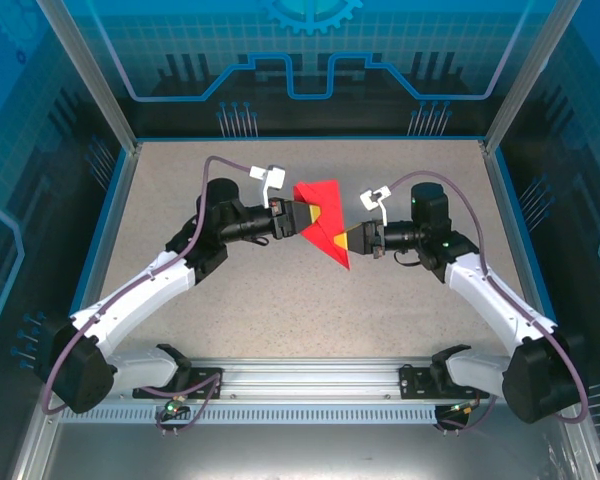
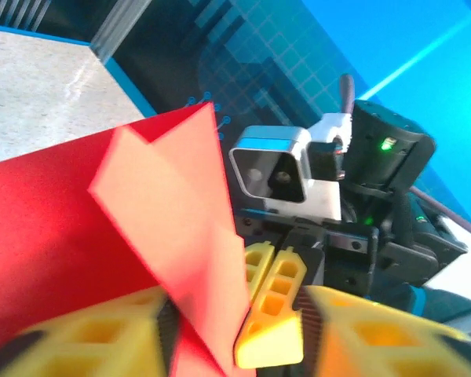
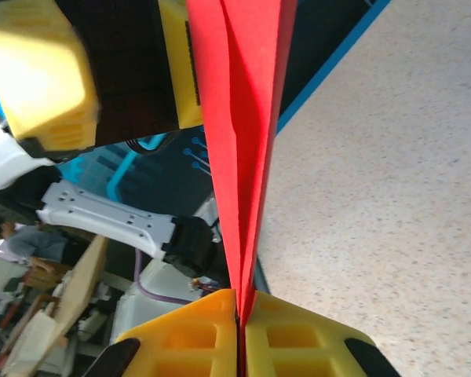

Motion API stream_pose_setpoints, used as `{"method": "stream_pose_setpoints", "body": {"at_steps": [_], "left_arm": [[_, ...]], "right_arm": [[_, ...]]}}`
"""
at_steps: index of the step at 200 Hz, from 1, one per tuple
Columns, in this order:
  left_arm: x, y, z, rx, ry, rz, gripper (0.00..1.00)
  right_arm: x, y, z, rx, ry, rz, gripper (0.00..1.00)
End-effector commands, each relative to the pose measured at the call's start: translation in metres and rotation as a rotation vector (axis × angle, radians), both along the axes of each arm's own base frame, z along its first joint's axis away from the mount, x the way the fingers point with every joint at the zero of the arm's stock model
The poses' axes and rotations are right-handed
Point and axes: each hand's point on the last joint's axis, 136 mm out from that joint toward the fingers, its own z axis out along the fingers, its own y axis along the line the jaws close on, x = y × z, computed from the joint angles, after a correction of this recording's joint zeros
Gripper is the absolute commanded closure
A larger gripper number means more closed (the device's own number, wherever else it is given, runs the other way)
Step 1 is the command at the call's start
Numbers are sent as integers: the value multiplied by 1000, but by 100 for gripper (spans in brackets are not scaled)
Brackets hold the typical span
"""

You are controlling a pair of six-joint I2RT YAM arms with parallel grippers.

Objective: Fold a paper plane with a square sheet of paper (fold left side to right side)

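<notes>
Top external view, entry one: paper plane (image 1: 322, 203). Bright red, partly folded into a creased, pointed wedge. It is held off the table (image 1: 280, 320) mid-field between both arms, with its point aimed toward the near right.

Entry two: right gripper (image 1: 352, 243). It is closed flat on the paper's lower tip. The right wrist view shows the layers running edge-on into the seam between the two yellow fingers (image 3: 190, 336). Judged purpose: to press the layers together so the fold stays aligned, and to carry the sheet.

Entry three: left gripper (image 1: 305, 222). Its jaws stand apart. In the left wrist view the paper lies between them without being pinched, so the right arm appears to be the sole holder.

Entry four, surroundings:
- right wrist camera (image 2: 279, 173), white, close behind the paper
- purple cables (image 1: 230, 165) looping over each arm
- mounting rail (image 1: 300, 385) at the near edge
- blue enclosure walls (image 1: 310, 60)

Entry five, obstructions: the two grippers sit almost nose to nose, which leaves little room to turn the paper. A loose flap stands up from the main sheet in the left wrist view and may catch a finger.
</notes>
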Motion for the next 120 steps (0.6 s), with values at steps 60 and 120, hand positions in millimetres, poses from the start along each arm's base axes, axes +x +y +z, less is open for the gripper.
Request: {"method": "stream_pose_setpoints", "body": {"at_steps": [60, 120], "left_arm": [[-6, 84, 1, 204, -77, 392, 17], [-14, 115, 1, 226, -99, 521, 15]], "right_arm": [[24, -54, -62, -793, -146, -345, 93], [39, -77, -114, -1566, -293, -409, 92]]}}
